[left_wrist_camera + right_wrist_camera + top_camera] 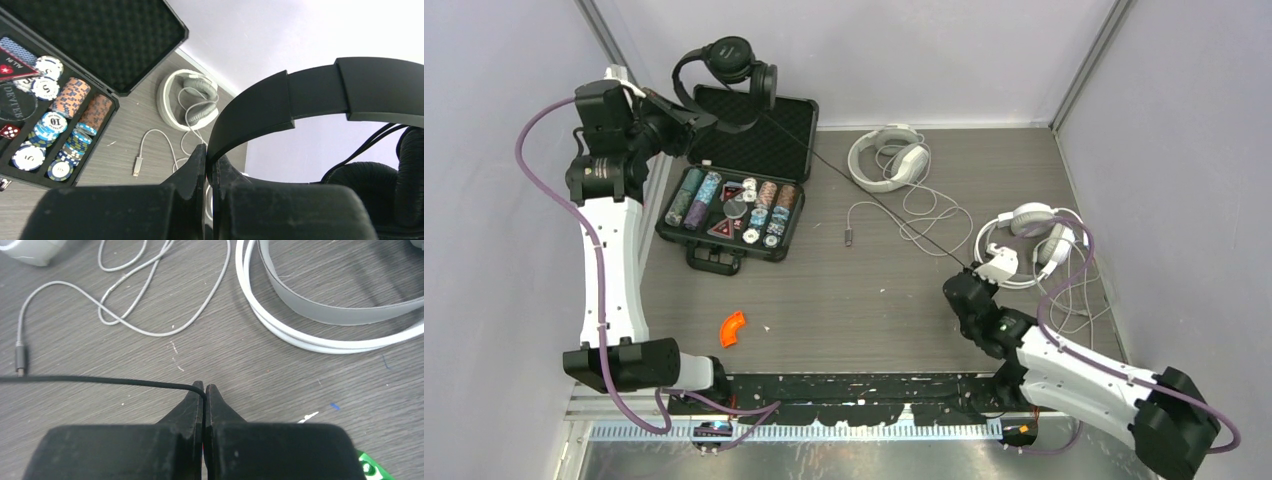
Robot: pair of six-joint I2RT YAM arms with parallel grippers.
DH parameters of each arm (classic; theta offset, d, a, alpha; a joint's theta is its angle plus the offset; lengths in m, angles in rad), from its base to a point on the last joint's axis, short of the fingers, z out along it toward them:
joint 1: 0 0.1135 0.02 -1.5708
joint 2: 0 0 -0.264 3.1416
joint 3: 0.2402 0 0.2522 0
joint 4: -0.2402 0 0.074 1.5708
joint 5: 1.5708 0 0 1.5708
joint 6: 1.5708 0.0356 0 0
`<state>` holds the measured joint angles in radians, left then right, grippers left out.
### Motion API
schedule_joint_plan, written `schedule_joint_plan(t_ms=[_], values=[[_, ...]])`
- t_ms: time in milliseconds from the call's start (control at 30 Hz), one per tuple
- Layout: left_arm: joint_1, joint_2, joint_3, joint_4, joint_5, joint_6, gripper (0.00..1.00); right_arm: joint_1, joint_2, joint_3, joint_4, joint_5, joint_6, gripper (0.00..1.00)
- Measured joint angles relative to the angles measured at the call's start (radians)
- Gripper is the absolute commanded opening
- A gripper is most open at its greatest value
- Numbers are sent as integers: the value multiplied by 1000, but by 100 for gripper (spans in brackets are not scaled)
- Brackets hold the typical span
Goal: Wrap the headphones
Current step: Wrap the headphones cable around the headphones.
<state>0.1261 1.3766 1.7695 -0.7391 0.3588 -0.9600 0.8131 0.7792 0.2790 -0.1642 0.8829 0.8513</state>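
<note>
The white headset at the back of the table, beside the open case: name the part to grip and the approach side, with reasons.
Best grip the white headset by its headband, from above on the case side: there the thin arc lies bare and suits a narrow pinch, while bulky cups and loose cord crowd the rest.

Pinched between the closed tips of the right gripper: a thin black cord, bent sharply at the jaws and drawn straight out past the left edge. Underneath, a grey wood-grain table. Farther off to the left, loose loops of pale grey cord, ending in a grey plug just beyond the black line. Far right, a white headband flat on the table, with a grey inner band curving inside it. Near right, a small blue fleck and a green part at the corner.
</note>
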Motion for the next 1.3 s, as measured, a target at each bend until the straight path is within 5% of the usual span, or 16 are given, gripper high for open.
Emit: schedule_joint_plan(t_ms=[233, 433, 733, 1300], values=[[0, -6, 18, -30, 148, 105, 0, -201, 135, 60, 87, -172, -98, 0], [0, -106, -125, -22, 253, 175, 0, -390, 256, 124, 147, -308, -146, 0], [-121, -129, -188, -56, 336, 317, 0, -504, 367, 249, 168, -413, -203, 0], [-500, -169, -294, -282, 136, 718, 0, -676, 518, 517, 101, -502, -313, 0]])
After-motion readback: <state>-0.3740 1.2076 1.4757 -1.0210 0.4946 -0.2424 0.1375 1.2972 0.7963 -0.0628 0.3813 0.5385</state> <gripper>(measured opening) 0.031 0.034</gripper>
